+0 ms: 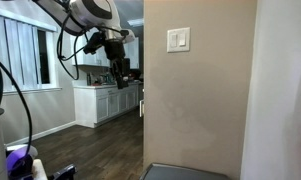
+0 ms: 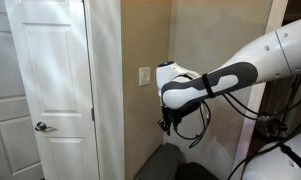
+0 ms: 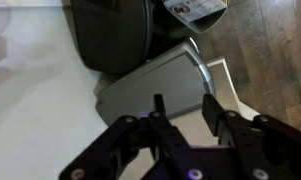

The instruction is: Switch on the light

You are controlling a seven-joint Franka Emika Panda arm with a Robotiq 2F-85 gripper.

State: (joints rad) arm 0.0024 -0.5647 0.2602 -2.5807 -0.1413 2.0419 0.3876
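The pincer (image 1: pixel 122 78) hangs open and empty, well apart from the wall switch (image 1: pixel 178 39), probably because a push needs no grip

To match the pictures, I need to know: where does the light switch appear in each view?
Exterior view: switch upper middle, on beige wall.
Exterior view: switch at centre, left of the arm.
Wrist view: not in it.
Shared landmark: the tool, seen in all three.
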